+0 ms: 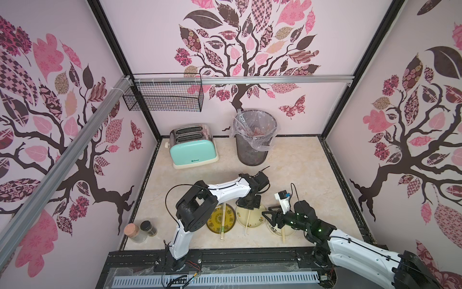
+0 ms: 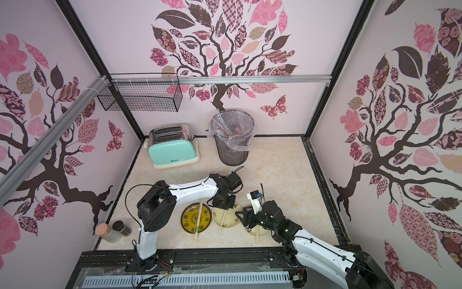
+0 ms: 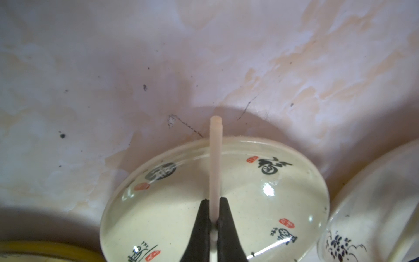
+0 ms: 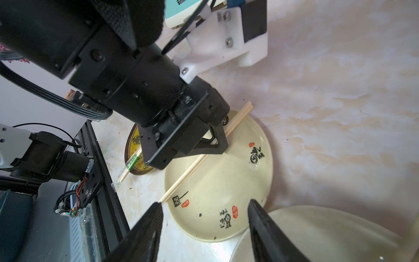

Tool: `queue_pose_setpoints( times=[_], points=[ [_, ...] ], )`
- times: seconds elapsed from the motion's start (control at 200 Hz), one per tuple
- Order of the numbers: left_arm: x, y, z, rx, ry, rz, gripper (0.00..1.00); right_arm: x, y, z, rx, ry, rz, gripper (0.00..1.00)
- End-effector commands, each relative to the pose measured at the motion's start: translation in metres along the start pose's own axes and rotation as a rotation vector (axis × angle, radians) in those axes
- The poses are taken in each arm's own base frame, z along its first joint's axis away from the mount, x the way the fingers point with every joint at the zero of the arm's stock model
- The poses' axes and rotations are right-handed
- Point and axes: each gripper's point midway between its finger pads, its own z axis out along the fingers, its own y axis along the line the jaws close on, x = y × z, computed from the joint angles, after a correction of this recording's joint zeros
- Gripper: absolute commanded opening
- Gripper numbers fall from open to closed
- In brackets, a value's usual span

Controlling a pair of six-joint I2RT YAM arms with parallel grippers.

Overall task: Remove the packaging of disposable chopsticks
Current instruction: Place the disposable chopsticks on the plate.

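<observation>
Three plates lie in a row at the front. On the yellow plate (image 1: 212, 221) rests a pair of chopsticks still in its clear packaging (image 1: 222, 229) with green print (image 4: 132, 161). My left gripper (image 3: 214, 202) is shut on a bare pair of chopsticks (image 3: 215, 163) lying across the middle cream plate (image 1: 253, 220), near their far end (image 4: 243, 111). My right gripper (image 4: 205, 203) hangs open with nothing between its fingers, above the gap between the middle plate (image 4: 226, 181) and the right plate (image 4: 317, 226). Another bare pair (image 1: 283, 236) lies on the right plate (image 1: 275, 231).
A mesh bin (image 1: 253, 150) with a clear liner stands at the back, and a printed clear strip (image 1: 243, 121) leans inside it. A mint toaster (image 1: 192, 150) sits to its left. Two jars (image 1: 140, 231) stand at the front left. A wire basket (image 1: 165, 96) hangs on the wall.
</observation>
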Motion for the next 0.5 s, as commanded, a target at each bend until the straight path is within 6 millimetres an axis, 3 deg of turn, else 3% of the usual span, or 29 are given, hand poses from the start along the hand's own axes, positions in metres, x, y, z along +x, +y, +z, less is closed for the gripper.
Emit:
queue_pose_setpoints(
  times=[0.0, 0.495],
  points=[
    [-0.0024, -0.0017, 0.0056, -0.012, 0.002, 0.014, 0.09, 0.0043, -0.0021, -0.0006, 0.008, 0.009, -0.002, 0.62],
    [-0.0035, -0.0025, 0.0038, -0.012, 0.0, 0.02, 0.16, 0.0035, -0.0022, -0.0008, 0.009, 0.007, -0.001, 0.63]
  ],
)
